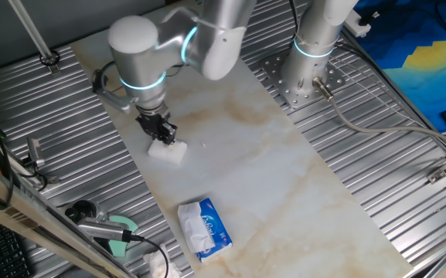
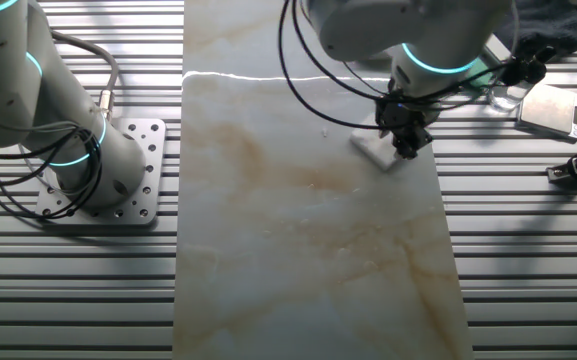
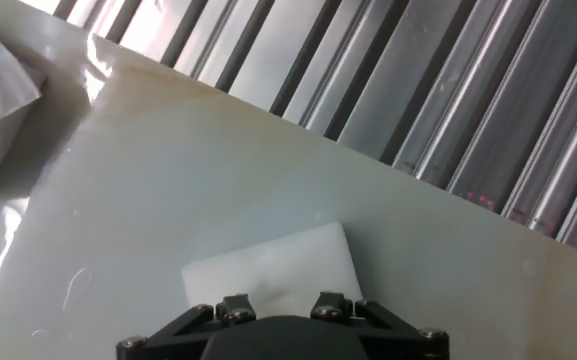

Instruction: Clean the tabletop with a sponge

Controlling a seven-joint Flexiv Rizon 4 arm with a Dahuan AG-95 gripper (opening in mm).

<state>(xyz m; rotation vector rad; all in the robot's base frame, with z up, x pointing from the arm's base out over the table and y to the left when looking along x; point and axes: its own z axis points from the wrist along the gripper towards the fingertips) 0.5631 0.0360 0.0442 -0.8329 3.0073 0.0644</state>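
1 gripper hovering over the sponge, which lies on the tabletop.

Fingers point straight down and hover over the white block, w/ its flat underside on the marble; a hold from above would probably let the arm push down and drag it as a wiper. Sponge sits near 1 long edge of the slab, just beside the ribbed metal deck, so a stroke likely starts at the border and works inward. Hand view shows the block under the finger mounts, slab glossy around it. Faint tan veins and a few small specks nearby; can't tell if dirt. Tissue pack lies well apart on the slab, toward its end, possibly in a later stroke's path.
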